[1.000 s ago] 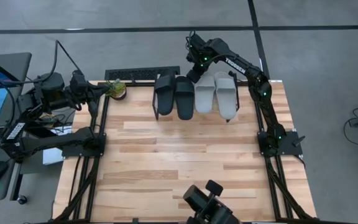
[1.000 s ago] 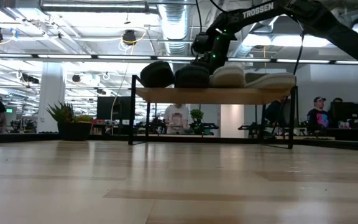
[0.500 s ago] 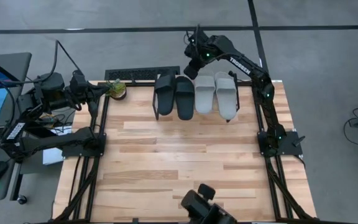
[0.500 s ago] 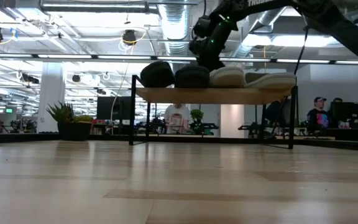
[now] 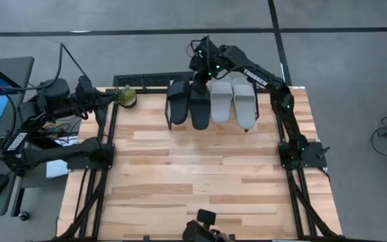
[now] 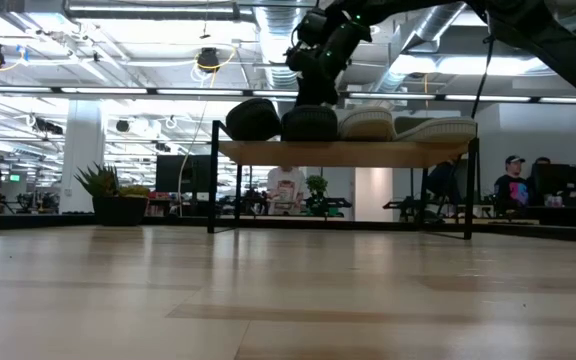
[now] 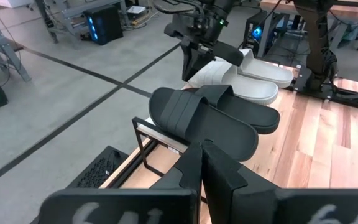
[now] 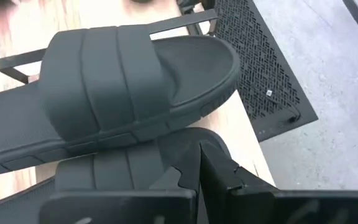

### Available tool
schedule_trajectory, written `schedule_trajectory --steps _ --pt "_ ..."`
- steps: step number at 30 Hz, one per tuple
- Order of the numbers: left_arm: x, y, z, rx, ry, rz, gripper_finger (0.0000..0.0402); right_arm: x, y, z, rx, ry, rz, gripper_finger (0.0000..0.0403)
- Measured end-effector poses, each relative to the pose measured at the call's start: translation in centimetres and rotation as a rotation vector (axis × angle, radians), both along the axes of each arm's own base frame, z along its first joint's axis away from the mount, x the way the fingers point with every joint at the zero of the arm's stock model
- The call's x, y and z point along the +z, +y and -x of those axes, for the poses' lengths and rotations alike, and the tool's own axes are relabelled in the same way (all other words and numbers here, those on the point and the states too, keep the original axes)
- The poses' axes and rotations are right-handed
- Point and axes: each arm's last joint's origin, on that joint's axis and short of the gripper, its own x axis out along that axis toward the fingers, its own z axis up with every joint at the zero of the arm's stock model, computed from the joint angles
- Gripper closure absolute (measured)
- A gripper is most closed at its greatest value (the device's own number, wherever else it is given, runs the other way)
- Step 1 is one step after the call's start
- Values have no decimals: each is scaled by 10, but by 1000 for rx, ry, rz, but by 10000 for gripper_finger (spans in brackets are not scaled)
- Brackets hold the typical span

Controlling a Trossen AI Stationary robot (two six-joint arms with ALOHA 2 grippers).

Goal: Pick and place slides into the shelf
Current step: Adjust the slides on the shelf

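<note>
At the far edge of the wooden desk [image 5: 200, 175], seen from above: the shelf [image 5: 170, 121], mostly covered, only its thin black frame showing at the near corners. On its plank top, four slides side by side, heels toward the desk's middle: black slide [image 5: 178, 101] at the left end, second black slide [image 5: 199, 106] touching it, then two light grey slides [image 5: 233, 101], the right one reaching a little nearer. Above the far end of the second black slide, right gripper [image 5: 198, 82], its fingers [image 8: 213, 174] pressed together, holding nothing; whether touching the slide, impossible to tell from overhead. Right arm stretched diagonally from its base at the desk's right edge.

From desk level: plank of the shelf [image 6: 343, 152] raised on black legs, four rounded slide ends lined along it, dark ones left, pale ones right, and the right gripper [image 6: 315, 95] just over the second dark one. Open hall blurred behind, with seated people small and hard to make out.

Off the desk's left side: left arm folded back, left gripper [image 5: 111, 96] near a small plant pot [image 5: 127, 97], fingers [image 7: 225, 174] shut together, empty. Left wrist view: black slides [image 7: 210, 121] and grey slides [image 7: 253, 78] in a row, shelf frame partly hidden below. Bottom edge of the overhead view: dark camera mount [image 5: 203, 232], cut off.
</note>
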Motion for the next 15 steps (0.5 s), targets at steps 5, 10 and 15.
schedule_trajectory --steps 5,10,15 --pt "0 0 0 4 -6 9 401 -2 0 3 -5 29 -31 403" --pt "0 -1 0 -17 -9 16 402 -5 3 7 9 76 -52 403" --pt "0 -1 0 -18 -10 16 401 -6 3 7 13 80 -61 403"
